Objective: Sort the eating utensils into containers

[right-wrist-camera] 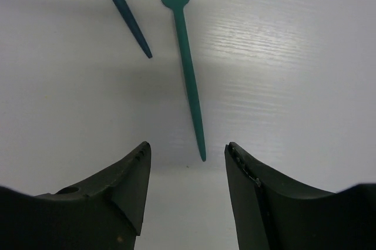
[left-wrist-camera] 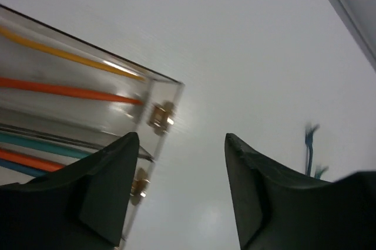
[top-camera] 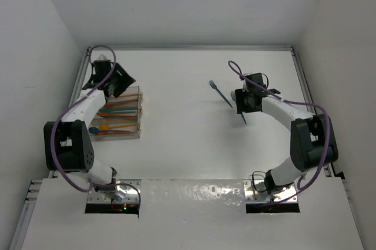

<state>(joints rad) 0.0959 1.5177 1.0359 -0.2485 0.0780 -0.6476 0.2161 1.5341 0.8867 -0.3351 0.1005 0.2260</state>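
Teal fork point(right-wrist-camera: 187, 68) lay on table point(right-wrist-camera: 305, 56), handle tip just ahead of right gripper point(right-wrist-camera: 188, 147), jaws spread, empty. Left gripper point(left-wrist-camera: 182, 138) hung by containers point(left-wrist-camera: 88, 103) near table's left edge, jaws spread too.

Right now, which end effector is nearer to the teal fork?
Right. The right end effector hovers at the handle tip of the teal fork; the left end effector is far off, beside the bins.

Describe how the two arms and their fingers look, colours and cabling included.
Both the left arm and right arm have white tube links between boxy black joint housings. A purple cable loops along each. The left gripper and right gripper carry matte black, wedge-shaped fingers tapering to blunt tips.
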